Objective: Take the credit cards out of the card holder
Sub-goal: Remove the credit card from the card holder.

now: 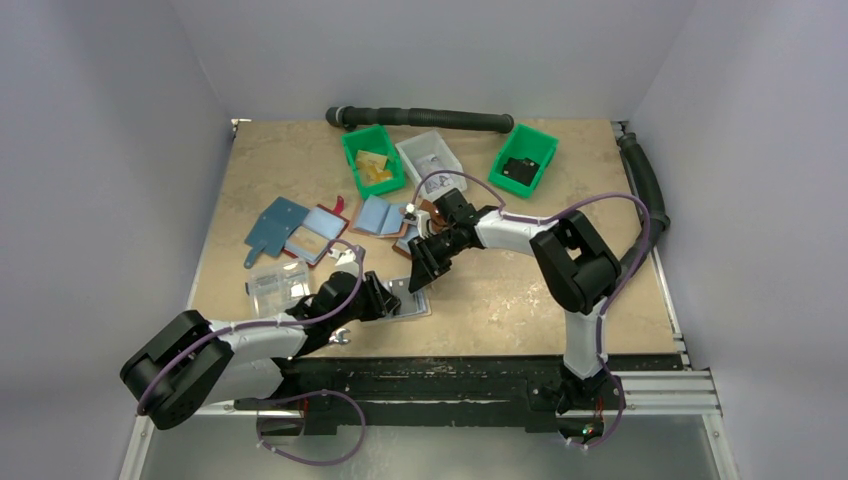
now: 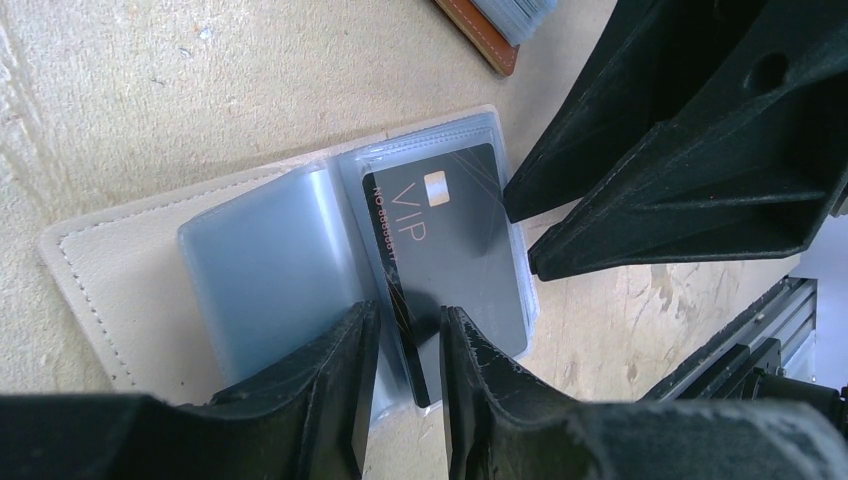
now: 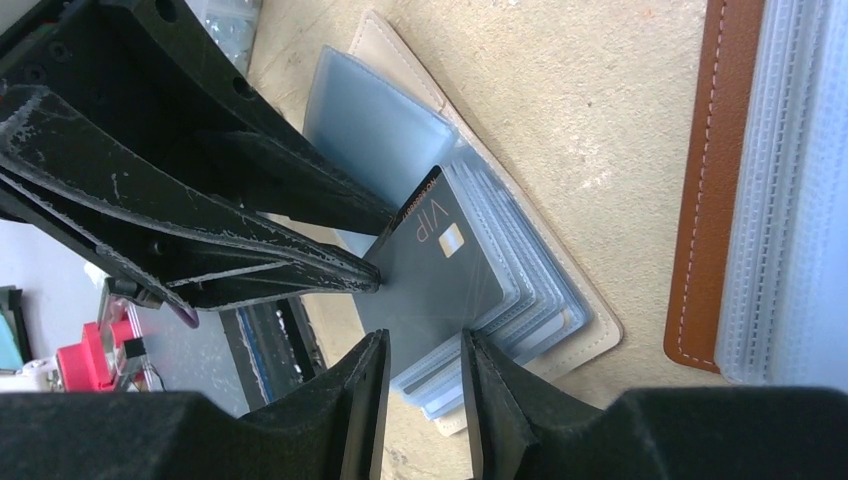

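1. Left wrist view: card holder [image 2: 110, 260], cream, lying open and flat on the table [image 2: 200, 80], its clear sleeves fanned out.
2. Dark grey credit card [image 2: 445, 230], marked VIP, on top of the holder's right-hand sleeves.
3. Left gripper [image 2: 408, 315]: jaws slightly parted, straddling the card's near edge beside the holder's fold.
4. Right gripper [image 2: 520, 235]: jaws slightly parted, tips at the card's opposite edge, over the holder's sleeve stack.
5. Brown wallet [image 2: 480, 35]: beyond the holder, not touching it.

Green bins [image 1: 350, 150], black hose [image 1: 430, 118], brown wallet [image 3: 700, 200]
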`<state>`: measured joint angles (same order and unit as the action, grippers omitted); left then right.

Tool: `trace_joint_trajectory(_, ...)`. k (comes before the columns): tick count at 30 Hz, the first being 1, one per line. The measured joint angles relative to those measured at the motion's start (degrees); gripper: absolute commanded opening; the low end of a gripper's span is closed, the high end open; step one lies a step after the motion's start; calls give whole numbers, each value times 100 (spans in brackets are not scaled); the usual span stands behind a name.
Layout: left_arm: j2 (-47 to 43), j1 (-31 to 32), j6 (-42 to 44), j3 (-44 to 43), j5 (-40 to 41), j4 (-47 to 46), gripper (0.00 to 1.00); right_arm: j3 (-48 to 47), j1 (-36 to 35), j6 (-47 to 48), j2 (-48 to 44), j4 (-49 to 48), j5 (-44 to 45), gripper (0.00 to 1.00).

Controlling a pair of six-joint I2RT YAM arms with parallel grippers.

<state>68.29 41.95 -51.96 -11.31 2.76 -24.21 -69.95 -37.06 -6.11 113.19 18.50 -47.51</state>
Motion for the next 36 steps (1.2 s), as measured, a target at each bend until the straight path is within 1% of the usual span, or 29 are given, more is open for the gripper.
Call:
trace_joint_trajectory(12, -17, -33, -17, 70, -26, -83, 32, -87, -17, 120, 0, 144, 90, 40)
trace_joint_trajectory(26, -35, -66, -35, 94, -63, -107, 31, -140, -24, 173, 0, 256, 129, 47)
trace_joint_trajectory(36, -35, -72, -94, 133, -66, -168, 31, -144, -35, 203, 0, 280, 131, 49)
